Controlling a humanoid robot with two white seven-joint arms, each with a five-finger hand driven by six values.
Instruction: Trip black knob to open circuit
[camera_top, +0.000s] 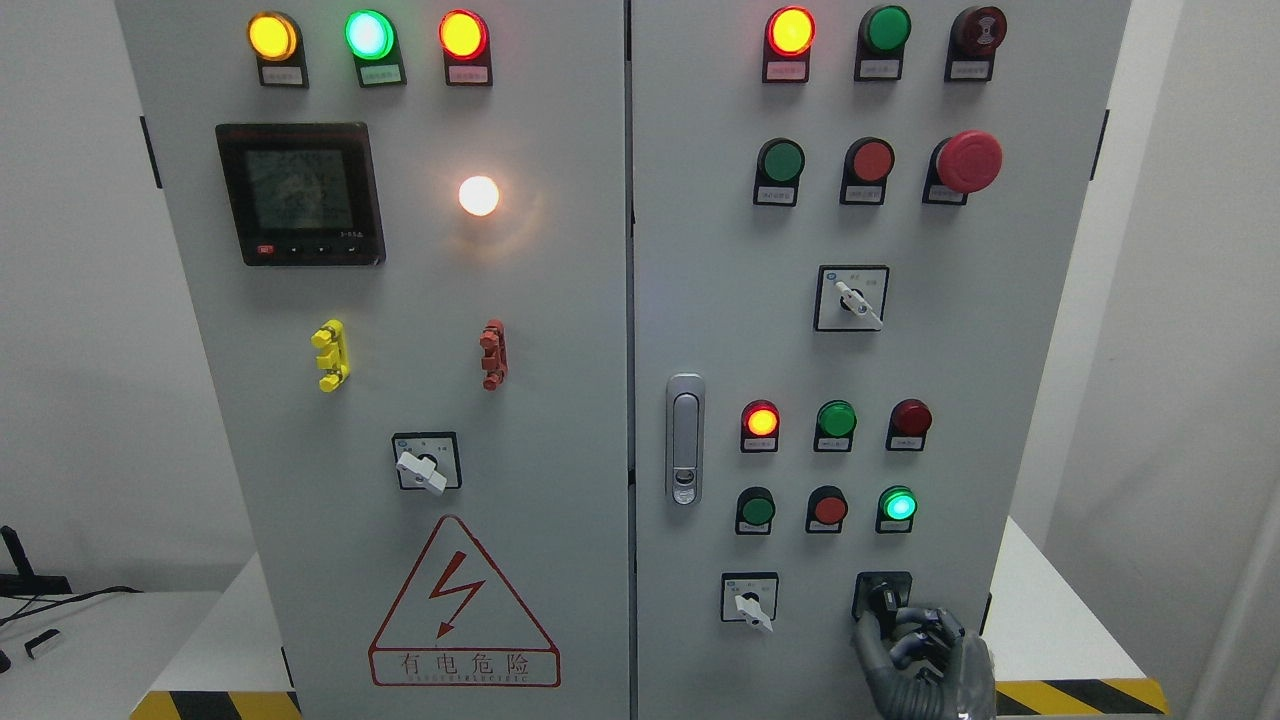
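One robot hand, the right hand, rises from the bottom edge at the lower right of a grey electrical cabinet. Its dark fingers curl upward, tips touching the black knob low on the right door; whether they grip it firmly I cannot tell. Just left of the knob sits a white switch, with an unlit green lamp above.
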